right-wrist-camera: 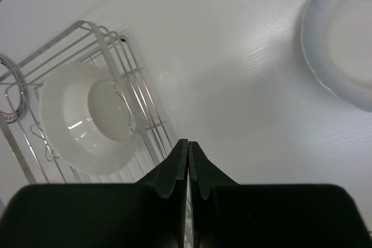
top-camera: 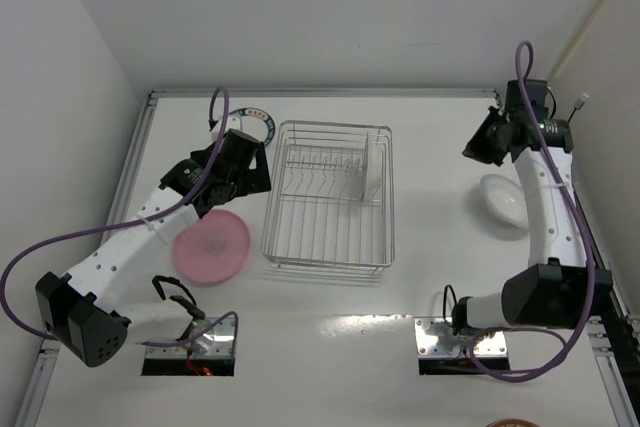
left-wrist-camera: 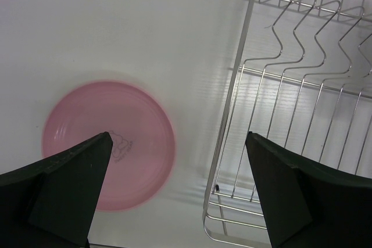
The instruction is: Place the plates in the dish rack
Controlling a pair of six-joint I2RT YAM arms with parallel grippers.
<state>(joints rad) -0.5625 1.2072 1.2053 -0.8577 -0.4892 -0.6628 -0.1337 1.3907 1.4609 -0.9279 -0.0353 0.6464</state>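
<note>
**A:** The left gripper (left-wrist-camera: 177, 137) hung with its jaws spread wide and nothing between them. What sat beneath it?

**B:** From the wrist view, the pink plate (left-wrist-camera: 110, 114) lay flat on the table (top-camera: 420, 247) under one finger. The wire side of the rack (left-wrist-camera: 232, 103) ran under the other. Plate and rack were close but apart.

**A:** And the right gripper (right-wrist-camera: 188, 142)?

**B:** Its fingers were pinched tight together and it gripped nothing. It was raised above bare table to the right of the rack.

**A:** Anything loaded?

**B:** Yes, an upright white plate (right-wrist-camera: 87, 117) stood among the tines, near the rack's far right corner in the overhead view.

**A:** What about the others?

**B:** A second white plate (top-camera: 503, 200) was tilted up on the right, just beside the right arm and well apart from the rack. The blue-rimmed plate (top-camera: 258, 119) lay on the table past the rack's far left corner, half hidden behind the left arm.
</note>
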